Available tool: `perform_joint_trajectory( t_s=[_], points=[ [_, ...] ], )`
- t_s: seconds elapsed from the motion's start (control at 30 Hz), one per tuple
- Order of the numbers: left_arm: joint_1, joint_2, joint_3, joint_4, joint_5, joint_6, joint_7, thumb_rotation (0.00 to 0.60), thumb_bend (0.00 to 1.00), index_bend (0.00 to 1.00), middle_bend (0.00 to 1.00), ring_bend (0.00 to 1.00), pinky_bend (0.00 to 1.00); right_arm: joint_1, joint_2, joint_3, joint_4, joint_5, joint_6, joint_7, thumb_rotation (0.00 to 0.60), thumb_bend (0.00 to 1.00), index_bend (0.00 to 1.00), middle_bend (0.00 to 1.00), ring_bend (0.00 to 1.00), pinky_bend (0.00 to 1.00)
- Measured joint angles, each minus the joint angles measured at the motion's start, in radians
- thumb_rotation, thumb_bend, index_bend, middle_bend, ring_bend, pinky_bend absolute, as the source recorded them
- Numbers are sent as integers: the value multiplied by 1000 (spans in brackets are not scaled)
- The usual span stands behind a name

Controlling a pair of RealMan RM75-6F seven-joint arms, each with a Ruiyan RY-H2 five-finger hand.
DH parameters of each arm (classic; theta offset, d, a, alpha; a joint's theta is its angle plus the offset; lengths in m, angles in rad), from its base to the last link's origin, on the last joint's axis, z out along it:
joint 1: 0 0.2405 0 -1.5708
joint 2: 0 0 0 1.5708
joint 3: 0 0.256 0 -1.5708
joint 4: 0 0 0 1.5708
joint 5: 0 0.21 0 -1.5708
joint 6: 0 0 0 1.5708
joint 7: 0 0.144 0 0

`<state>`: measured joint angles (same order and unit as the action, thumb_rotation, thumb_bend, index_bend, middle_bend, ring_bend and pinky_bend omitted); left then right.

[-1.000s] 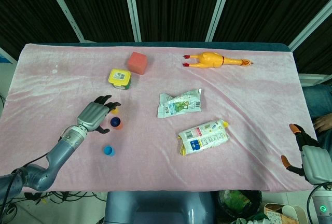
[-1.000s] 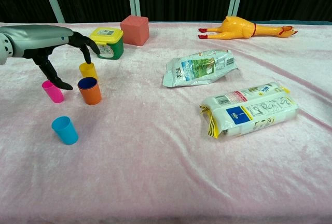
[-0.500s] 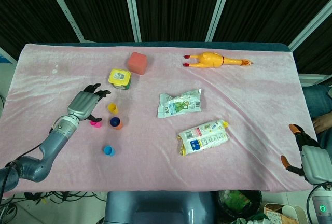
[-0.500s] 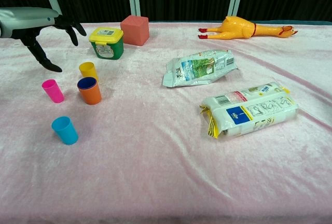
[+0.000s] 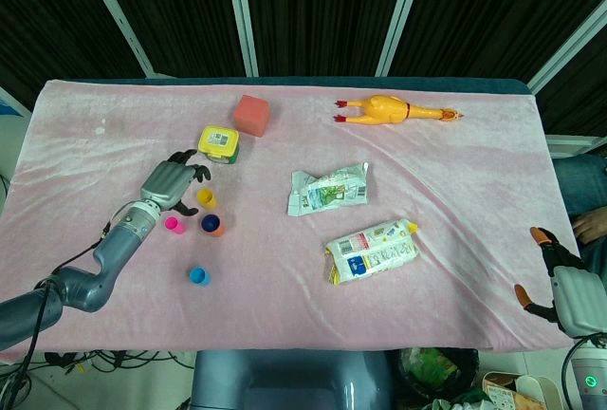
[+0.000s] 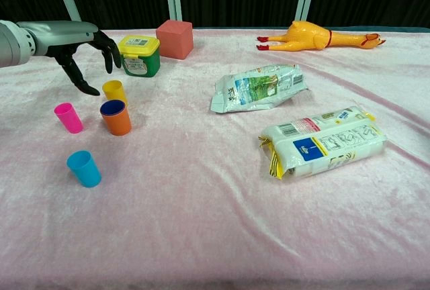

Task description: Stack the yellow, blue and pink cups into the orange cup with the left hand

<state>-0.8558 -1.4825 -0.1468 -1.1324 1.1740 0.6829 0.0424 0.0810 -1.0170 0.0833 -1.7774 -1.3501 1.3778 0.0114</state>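
The left hand (image 6: 84, 52) hangs above the pink cloth (image 6: 201, 223) at the far left, fingers spread and curled downward, holding nothing. Its dark fingertips (image 6: 107, 62) point toward the yellow cup (image 6: 114, 91), which stands upright just below and to the right of them — not touching, as far as the chest view shows. In the head view the same hand (image 5: 173, 185) sits just left of that cup (image 5: 205, 198).

Right beside the yellow cup, on its near side, stands the orange cup (image 6: 116, 117), upright with a dark blue inside. The pink cup (image 6: 68, 117) stands to the left of the orange one, a little apart. The blue cup (image 6: 84, 168) is nearer still, well apart from the other three. All four stand separately; none is stacked.

Beyond the hand sits a green tub with a yellow lid (image 6: 138, 55), and a red block (image 6: 175, 39) just right of it. Two snack packets lie mid-table — a crumpled green-and-white one (image 6: 259, 87) and a white-and-yellow one (image 6: 324, 141) nearer. A rubber chicken (image 6: 316, 37) lies along the far edge.

The right hand (image 5: 564, 282) hovers by the near right corner of the table, its orange-tipped fingers spread, holding nothing.
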Motion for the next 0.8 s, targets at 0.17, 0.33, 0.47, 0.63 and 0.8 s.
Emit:
perform_joint_trajectory(
  t_s=[0.17,0.33,0.47,0.63,0.8],
  points=[
    [-10,-28,2,41,4,-15,-8,600,208,357,412,0,121,0,1,0,-2,2,-1,2,600,268,32,62,161,214],
    [-20,-54,3,80,7,-33,-15,600,238,379,429,0,125,-1,3,1,-5,9,-4,7,600,268,32,62,161,214],
    [-28,-74,3,111,9,-44,-20,600,271,409,457,8,129,-1,6,1,-6,11,-6,9,600,267,32,62,161,214],
    [-36,-96,4,135,24,-43,-22,600,276,422,472,17,131,0,6,1,-6,12,-8,9,600,268,32,63,161,214],
    [-40,-114,6,147,29,-45,-20,600,298,474,524,58,145,-1,8,0,-7,11,-9,11,600,267,32,62,161,214]
  ],
)
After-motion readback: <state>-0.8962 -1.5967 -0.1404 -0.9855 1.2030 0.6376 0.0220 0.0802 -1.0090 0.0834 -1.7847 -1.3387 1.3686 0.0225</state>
